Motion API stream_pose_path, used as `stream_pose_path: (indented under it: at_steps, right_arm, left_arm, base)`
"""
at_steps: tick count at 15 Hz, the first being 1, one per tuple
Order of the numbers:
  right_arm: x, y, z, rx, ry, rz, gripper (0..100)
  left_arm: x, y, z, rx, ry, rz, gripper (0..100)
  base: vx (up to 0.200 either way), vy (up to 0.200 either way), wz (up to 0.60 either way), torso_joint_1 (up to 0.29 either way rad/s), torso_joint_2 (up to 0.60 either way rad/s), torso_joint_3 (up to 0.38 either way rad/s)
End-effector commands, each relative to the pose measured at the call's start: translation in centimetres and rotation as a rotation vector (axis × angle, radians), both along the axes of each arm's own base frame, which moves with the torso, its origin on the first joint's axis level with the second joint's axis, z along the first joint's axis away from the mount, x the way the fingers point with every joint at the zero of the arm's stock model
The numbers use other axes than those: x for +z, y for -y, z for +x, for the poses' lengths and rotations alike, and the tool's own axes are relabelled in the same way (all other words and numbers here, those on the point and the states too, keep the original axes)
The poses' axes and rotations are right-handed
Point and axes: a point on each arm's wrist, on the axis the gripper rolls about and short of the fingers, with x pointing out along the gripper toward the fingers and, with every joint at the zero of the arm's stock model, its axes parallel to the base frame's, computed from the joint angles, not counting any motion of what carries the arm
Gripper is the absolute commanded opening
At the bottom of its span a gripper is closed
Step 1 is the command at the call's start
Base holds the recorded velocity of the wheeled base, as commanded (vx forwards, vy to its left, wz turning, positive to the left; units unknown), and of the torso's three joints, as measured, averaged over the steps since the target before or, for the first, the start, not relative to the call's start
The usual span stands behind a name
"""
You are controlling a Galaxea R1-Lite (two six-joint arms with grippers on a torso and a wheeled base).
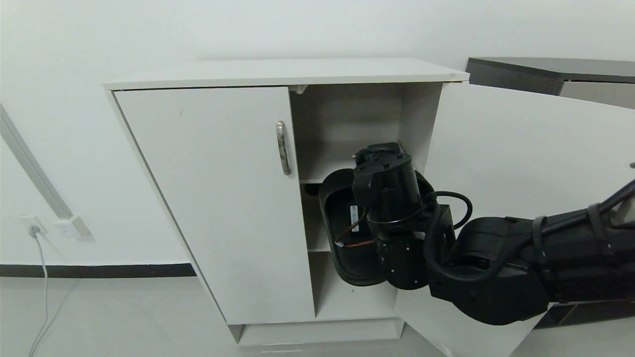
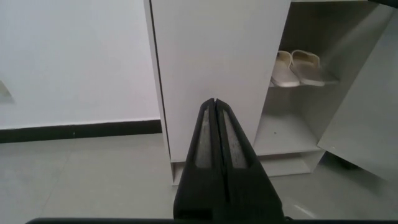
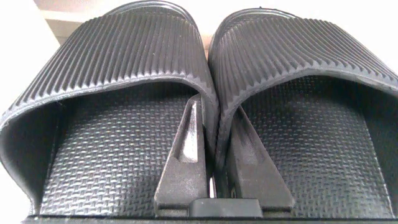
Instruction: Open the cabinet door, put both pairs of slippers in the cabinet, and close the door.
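the white cabinet (image 1: 283,72) stands against the wall with its left door (image 1: 213,198) shut and its right door (image 1: 521,148) swung wide open. a metal handle (image 1: 283,148) sits at the inner edge of the shut door.

the right gripper (image 3: 217,112) is clamped on the pair of black slippers (image 3: 124,68), one finger inside each slipper, pinching their two touching inner sides together. in the head view the black slippers (image 1: 342,233) hang on end in front of the cabinet's open right half, at the level of its shelves.

a pair of pale slippers (image 2: 301,67) lies side by side on a shelf (image 2: 314,82) inside the cabinet, above its bottom compartment.

the left gripper (image 2: 215,106) is closed with nothing in it, fingers pressed together, out in front of the cabinet's shut door and above the floor (image 2: 81,174).
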Motion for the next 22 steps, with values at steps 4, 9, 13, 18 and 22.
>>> stream_pose_path:
  at_steps: [4,9,13,18,22]
  right_arm:
    - [0.0,0.1,0.1,-0.003,0.0,0.001,0]
    - [0.1,0.1,0.1,-0.003,0.002,0.003,0]
    - [0.0,0.1,0.1,-0.003,0.001,0.002,0]
    - [0.3,-0.8,1.5,-0.003,-0.002,0.011,0]
    - [0.8,-1.8,4.0,-0.022,-0.029,0.038,0]
  left_arm:
    - [0.0,0.0,0.0,0.0,-0.002,0.001,0]
    - [0.0,0.0,0.0,0.0,-0.002,0.001,0]
    - [0.0,0.0,0.0,0.0,-0.002,0.001,0]
    - [0.0,0.0,0.0,0.0,-0.002,-0.001,0]
    - [0.0,0.0,0.0,0.0,0.0,-0.001,0]
  base:
    - [0.2,0.0,0.0,-0.004,0.0,0.001]
    - [0.2,0.0,0.0,0.003,0.0,0.001]
    - [0.15,0.0,0.0,0.001,0.0,0.001]
    - [0.0,0.0,0.0,0.0,0.0,0.0]
    - [0.0,0.0,0.0,0.0,0.0,0.0]
